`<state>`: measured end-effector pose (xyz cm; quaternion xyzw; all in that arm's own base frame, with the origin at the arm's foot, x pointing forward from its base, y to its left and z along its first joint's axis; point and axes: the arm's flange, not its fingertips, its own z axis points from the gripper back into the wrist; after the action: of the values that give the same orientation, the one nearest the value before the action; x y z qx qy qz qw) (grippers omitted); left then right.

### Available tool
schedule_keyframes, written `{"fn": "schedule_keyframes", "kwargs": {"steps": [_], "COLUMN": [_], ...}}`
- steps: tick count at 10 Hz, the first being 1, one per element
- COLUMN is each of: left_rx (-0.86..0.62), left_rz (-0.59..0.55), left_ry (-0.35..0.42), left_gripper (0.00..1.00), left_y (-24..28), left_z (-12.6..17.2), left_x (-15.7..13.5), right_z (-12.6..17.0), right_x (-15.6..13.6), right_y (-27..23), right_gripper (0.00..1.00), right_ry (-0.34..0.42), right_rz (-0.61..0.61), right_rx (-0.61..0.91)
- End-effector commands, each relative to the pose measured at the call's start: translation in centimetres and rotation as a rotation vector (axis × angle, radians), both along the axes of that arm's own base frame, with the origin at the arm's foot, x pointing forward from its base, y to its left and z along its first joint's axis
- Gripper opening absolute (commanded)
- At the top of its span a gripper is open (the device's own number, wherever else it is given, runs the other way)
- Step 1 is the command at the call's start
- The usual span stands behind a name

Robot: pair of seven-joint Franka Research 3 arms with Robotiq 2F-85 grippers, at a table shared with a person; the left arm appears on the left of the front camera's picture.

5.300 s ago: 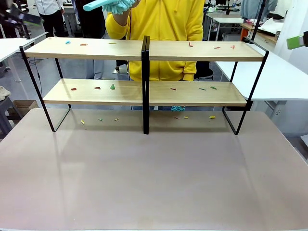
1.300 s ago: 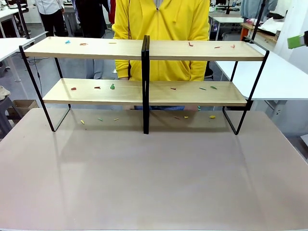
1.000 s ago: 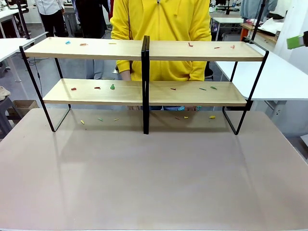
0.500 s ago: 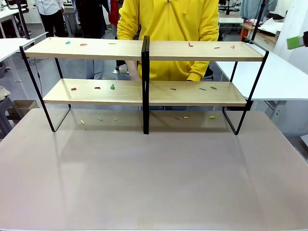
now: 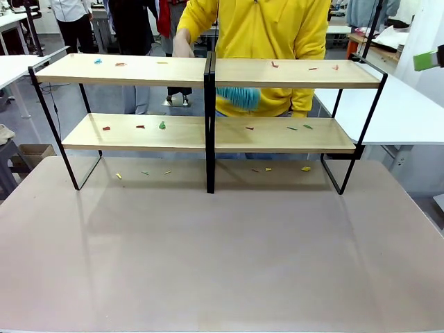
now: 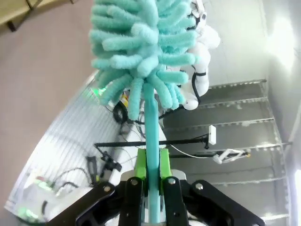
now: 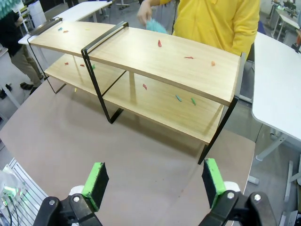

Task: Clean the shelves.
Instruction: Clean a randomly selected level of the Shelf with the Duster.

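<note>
The shelves (image 5: 277, 73) stand across the far half of the tabletop, two light-wood tiers in a black frame; the right wrist view shows them from above (image 7: 178, 61). Small coloured scraps (image 5: 162, 125) lie scattered on both tiers. My left gripper (image 6: 153, 181) is shut on the thin handle of a fluffy teal duster (image 6: 141, 47), held away from the table. My right gripper (image 7: 154, 181) hangs open above the table's near right side; one green pad (image 5: 427, 60) of it peeks in at the upper right. Behind the shelves, a person in yellow holds another teal duster (image 5: 239, 97).
The person's other hand (image 5: 182, 47) is hidden behind the shelves. More scraps (image 5: 305, 168) lie on the grey-beige tabletop (image 5: 222, 257) under the rack. White tables (image 5: 409, 111) flank the right and left sides.
The person has shifted right, raised a hand to the top board and brought a teal duster up behind the right unit. The shelves and scraps have not moved.
</note>
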<state>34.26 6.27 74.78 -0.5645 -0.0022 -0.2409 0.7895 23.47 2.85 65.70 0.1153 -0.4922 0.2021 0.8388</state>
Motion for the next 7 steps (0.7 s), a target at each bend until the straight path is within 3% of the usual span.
{"fn": "schedule_keyframes", "kwargs": {"steps": [1, 2, 4, 5, 7], "left_rx": [0.047, 0.068, 0.142, 0.107, -0.035], "left_rz": [0.083, 0.079, -0.009, -0.047, -0.162], "left_ry": [0.132, 0.175, 0.139, 0.136, 0.059], "left_gripper": [0.12, 0.12, 0.12, 0.12, 0.12], "left_y": [-6.2, -9.4, -14.6, -13.1, -2.7], "left_z": [0.6, 1.1, 1.6, 2.2, 2.6], "left_x": [2.1, 3.0, 4.0, 3.8, -1.0], "right_z": [0.0, 0.0, 0.0, 0.0, 0.0], "right_x": [0.0, 0.0, 0.0, 0.0, 0.0], "right_y": [-0.1, -0.1, -0.1, -0.1, -0.1], "right_gripper": [1.0, 1.0, 1.0, 1.0, 1.0], "right_ry": [0.001, 0.001, 0.001, 0.001, 0.001], "right_rz": [0.003, 0.003, 0.003, 0.003, 0.003], "right_rx": [0.006, 0.006, 0.006, 0.006, 0.006]}}
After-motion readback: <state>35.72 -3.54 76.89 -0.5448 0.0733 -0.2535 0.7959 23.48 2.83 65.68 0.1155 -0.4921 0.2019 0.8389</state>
